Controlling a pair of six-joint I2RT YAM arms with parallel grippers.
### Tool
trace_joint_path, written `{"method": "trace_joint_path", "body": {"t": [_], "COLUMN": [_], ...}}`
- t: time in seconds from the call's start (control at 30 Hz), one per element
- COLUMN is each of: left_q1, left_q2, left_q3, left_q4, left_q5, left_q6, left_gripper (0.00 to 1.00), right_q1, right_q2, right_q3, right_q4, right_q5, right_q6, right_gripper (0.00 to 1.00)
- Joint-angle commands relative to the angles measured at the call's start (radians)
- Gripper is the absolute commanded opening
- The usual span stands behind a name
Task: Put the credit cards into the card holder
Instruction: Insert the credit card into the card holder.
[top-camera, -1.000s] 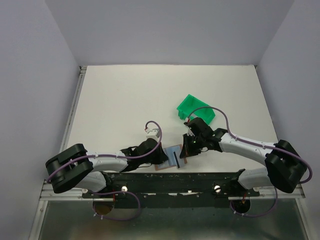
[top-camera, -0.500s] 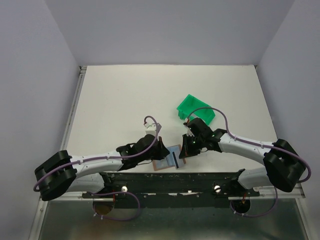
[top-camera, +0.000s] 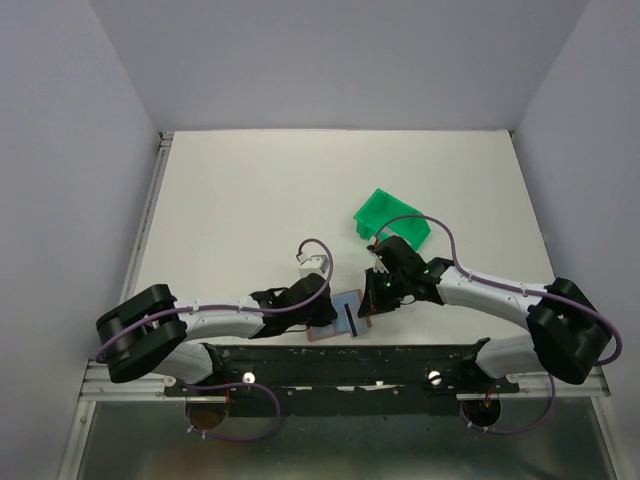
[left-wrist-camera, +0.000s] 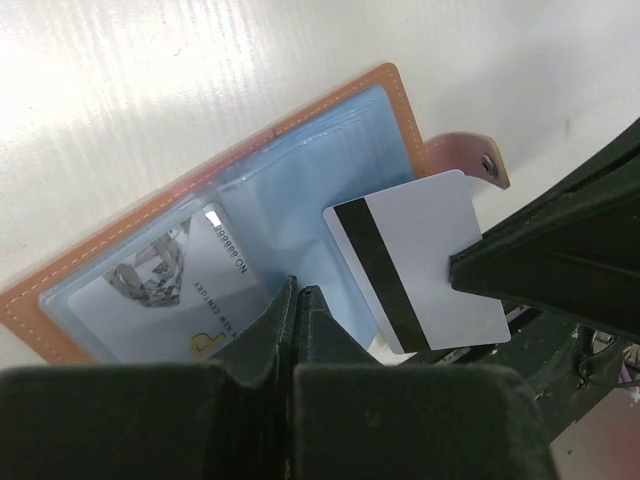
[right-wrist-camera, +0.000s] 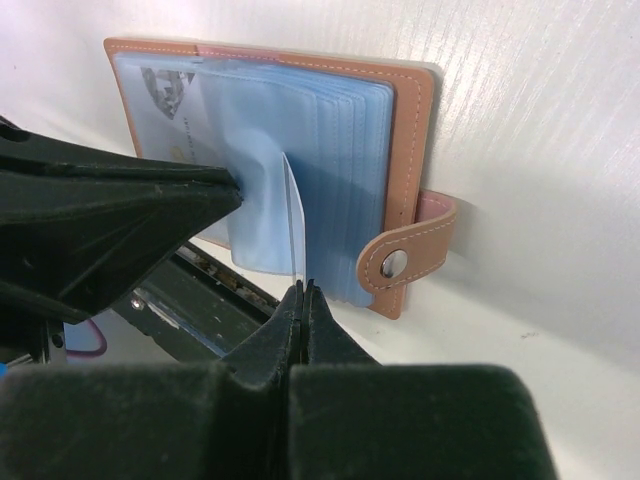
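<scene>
Two credit cards, one card holder, one green bin, one left hand, one right hand

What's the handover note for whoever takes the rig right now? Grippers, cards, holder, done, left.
Left gripper: shut, pinching a clear sleeve of the card holder up off the stack.
Right gripper: shut on a striped card, held on edge at that sleeve's opening.
Card holder: lying open on the table near its front edge, between the arms, snap tab undone.
Done: one printed card already sits in a sleeve.
Left: slide the striped card in, then release both grippers.
</scene>
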Motion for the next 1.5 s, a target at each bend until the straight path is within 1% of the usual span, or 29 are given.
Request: {"method": "trace_joint_path", "body": {"t": [0.0, 0.13, 0.33, 0.4, 0.5, 0.73, 1.23, 1.47], "left_q1": [-0.005, -0.005, -0.006, -0.006, -0.006, -0.008, -0.011, -0.011], "left_q2": [-0.013, 0.023, 0.044, 0.049, 0.053, 0.05, 0.05, 0.055], "left_q3": [-0.013, 0.001, 0.001, 0.002, 0.005, 0.002, -0.004, -0.004], "left_q4": [-0.071, -0.074, -0.064, -0.059, -0.059, -0.061, -0.056, -0.056], "left_q5": [-0.052, -0.037, -0.023, -0.02, -0.019, -0.019, -0.02, -0.019], "left_q6": [-0.017, 0.003, -0.003, -0.003, 0.0, -0.003, -0.01, -0.013], "left_gripper": [0.0, 0.0, 0.0, 0.0, 0.0, 0.0, 0.0, 0.0], "right_q1": [0.004, 0.004, 0.003, 0.004, 0.004, 0.003, 0.001, 0.003], "right_q2": [-0.005, -0.054, -0.191, -0.211, -0.203, -0.145, -0.062, -0.067], "right_q3": [-0.023, -0.017, -0.007, 0.0, 0.025, 0.023, -0.01, -0.015], "right_q4": [-0.009, -0.021, -0.064, -0.084, -0.126, -0.129, -0.051, -0.044], "right_q5": [0.012, 0.022, 0.074, 0.087, 0.098, 0.098, 0.045, 0.038], "right_q6": [-0.007, -0.007, 0.003, 0.003, -0.007, 0.001, 0.007, 0.007], "right_gripper": [0.0, 0.0, 0.0, 0.0, 0.0, 0.0, 0.0, 0.0]}}
